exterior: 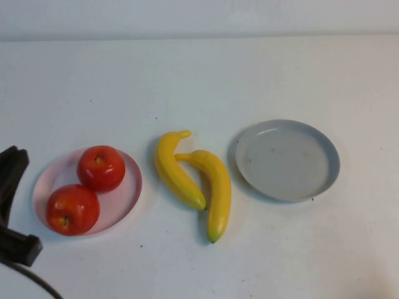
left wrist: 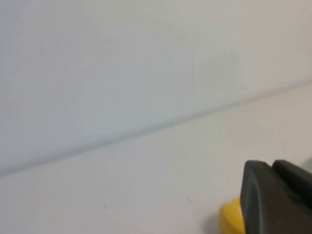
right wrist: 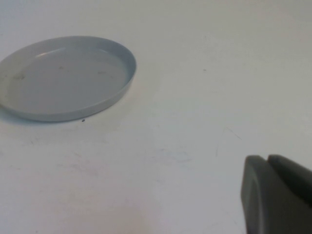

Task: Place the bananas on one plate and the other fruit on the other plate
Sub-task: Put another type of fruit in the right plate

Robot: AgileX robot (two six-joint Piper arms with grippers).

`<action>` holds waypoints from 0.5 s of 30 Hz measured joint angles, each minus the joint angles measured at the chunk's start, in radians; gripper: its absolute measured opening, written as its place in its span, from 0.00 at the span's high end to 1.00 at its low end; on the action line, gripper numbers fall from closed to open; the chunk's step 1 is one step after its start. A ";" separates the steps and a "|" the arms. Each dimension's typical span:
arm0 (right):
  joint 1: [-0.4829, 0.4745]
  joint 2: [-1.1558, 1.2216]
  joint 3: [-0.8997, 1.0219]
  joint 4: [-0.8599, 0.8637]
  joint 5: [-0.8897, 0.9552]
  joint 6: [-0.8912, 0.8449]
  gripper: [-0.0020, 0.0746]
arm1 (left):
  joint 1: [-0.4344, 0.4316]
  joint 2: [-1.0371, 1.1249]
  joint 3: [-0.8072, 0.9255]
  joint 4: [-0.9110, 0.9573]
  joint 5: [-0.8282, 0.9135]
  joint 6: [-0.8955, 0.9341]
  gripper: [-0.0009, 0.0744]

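While both apples point(exterior: 87, 190) sat on the pink plate point(exterior: 128, 187), the bananas point(exterior: 193, 180) lay off the grey plate point(exterior: 287, 160); left gripper point(exterior: 12, 205) at the table's left edge and right gripper point(right wrist: 278, 195) near the grey plate, both closed and empty.

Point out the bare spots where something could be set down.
Free: inside the grey-blue plate, and the table beyond everything. Crowded: pink plate holds both apples, bananas fill the middle. Left gripper near the pink plate; right gripper near the grey-blue.
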 joint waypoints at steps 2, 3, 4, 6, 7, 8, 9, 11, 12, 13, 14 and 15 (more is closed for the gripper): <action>0.000 0.000 0.000 0.000 0.000 0.000 1.00 | 0.053 -0.072 0.090 -0.077 -0.133 0.072 0.98; 0.000 0.000 0.000 0.000 0.000 0.000 1.00 | 0.077 -0.112 0.124 -0.112 -0.181 0.095 0.98; 0.000 0.000 0.000 0.000 0.000 0.000 1.00 | 0.107 -0.150 0.165 -0.136 -0.233 0.117 0.98; 0.000 0.000 0.000 0.000 0.000 0.000 1.00 | 0.156 -0.215 0.234 -0.154 -0.306 0.143 0.98; 0.000 0.000 0.000 0.000 0.000 0.000 1.00 | 0.180 -0.249 0.269 -0.165 -0.324 0.147 0.98; 0.000 0.000 0.000 0.000 0.000 0.000 1.00 | 0.201 -0.285 0.301 -0.169 -0.330 0.149 0.98; 0.000 0.000 0.000 0.000 0.000 0.000 1.00 | 0.219 -0.312 0.332 -0.172 -0.330 0.149 0.98; 0.000 0.000 0.000 0.000 0.000 0.000 1.00 | 0.251 -0.379 0.383 -0.185 -0.326 0.136 0.98; 0.000 0.000 0.000 0.000 0.000 0.000 1.00 | 0.261 -0.410 0.394 -0.190 -0.312 0.131 0.98; 0.000 0.000 0.000 0.000 0.000 0.000 1.00 | 0.271 -0.440 0.399 -0.192 -0.286 0.129 0.98; 0.000 0.000 0.000 0.000 0.000 0.000 1.00 | 0.276 -0.463 0.400 -0.196 -0.254 0.126 0.98; 0.000 0.000 0.000 0.000 0.000 0.000 1.00 | 0.281 -0.488 0.400 -0.198 -0.218 0.126 0.98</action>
